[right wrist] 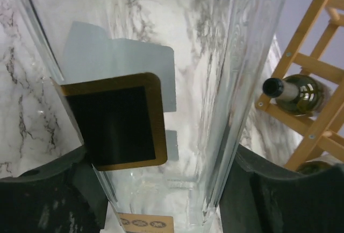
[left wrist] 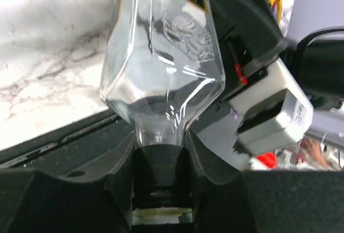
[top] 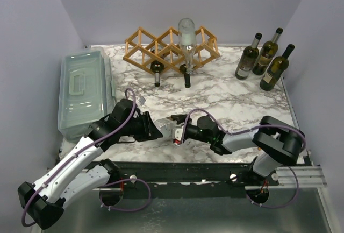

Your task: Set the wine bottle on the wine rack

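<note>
We have the clear, flat-sided wine bottle (left wrist: pixel 161 66) near the table's front edge, well apart from the wine rack (right wrist: pixel 306 28) and lying between both arms. The left gripper (left wrist: pixel 159 163) is clamped on its dark-capped neck. The right gripper (right wrist: pixel 161 190) straddles the body, and it is already pressing on it. It looks empty, so probably light, but it is rigid, slick and breakable, and the neck seems the surer hold. The black, gold-edged label (right wrist: pixel 115 120) shows no writing we can read.

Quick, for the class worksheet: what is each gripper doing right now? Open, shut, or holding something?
Left gripper: shut on the neck of the clear bottle.
Right gripper: jaws appear closed against the body of the same bottle.
</note>
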